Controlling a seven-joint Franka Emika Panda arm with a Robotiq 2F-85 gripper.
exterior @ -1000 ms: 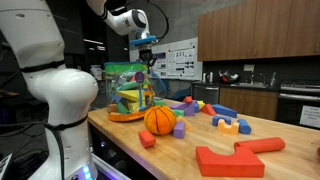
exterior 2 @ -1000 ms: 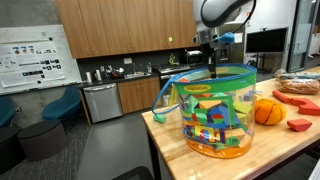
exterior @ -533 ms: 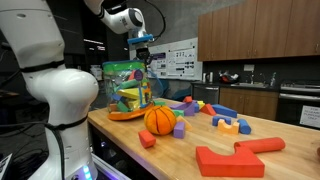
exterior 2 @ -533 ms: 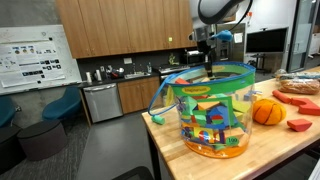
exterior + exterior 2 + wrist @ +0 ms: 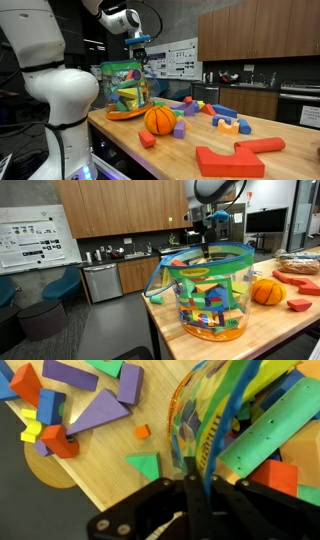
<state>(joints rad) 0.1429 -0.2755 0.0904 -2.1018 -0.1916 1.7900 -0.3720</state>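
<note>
1. Clenched claw (image 5: 190,488), pinching the thin blue rim of the clear tub (image 5: 200,269).
2. Tub packed with foam blocks (image 5: 212,305), sitting at the table (image 5: 190,145) corner with the edge close at 9 o'clock in an exterior view. Cannot tell whether the base touches the wood or hangs just off it.
3. Risk of slip: narrow slick rim, bulky load, only a pinch grip. Likely a dropped tub and spilled blocks.
4. Risk of tilt: off-centre pull on the rim, swinging the tub past the near edge to the floor.
5. Risk of bump: swinging toward the orange ball (image 5: 159,120) at 4 o'clock, sending it rolling into the loose blocks (image 5: 225,122).
</note>
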